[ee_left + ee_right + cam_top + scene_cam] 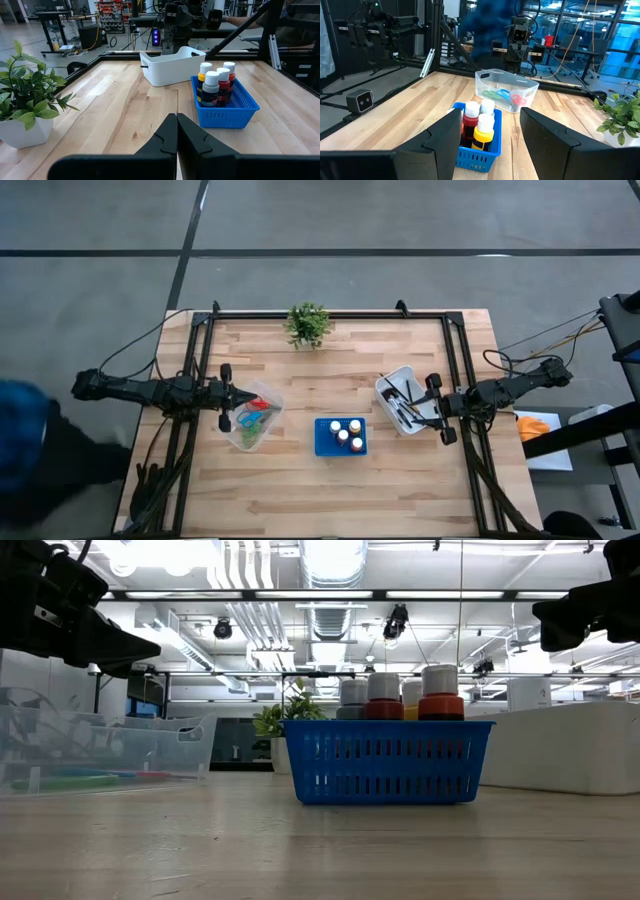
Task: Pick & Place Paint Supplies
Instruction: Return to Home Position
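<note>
High view first: find scissors (250, 418) in clear bin (272, 398) by left gripper (230, 395), bottles (347, 435) upright in blue basket (322, 445) mid-table, brushes (402, 408) in white bin (400, 370) by right gripper (436, 408). Judge bottles light, rigid, slick-sided; take by the cap or just under it. Judge brushes very light, thin, prone to rolling; pinch mid-shaft. Take scissors across the blades near the pivot, not by the handle loops. Read left fingers as pressed together on nothing, right fingers as part open and likewise empty, both raised off the wood. Cannot count brushes. Cannot make out scissors in low view beyond coloured smears through the bin wall. Cannot see into white bin there at all.
</note>
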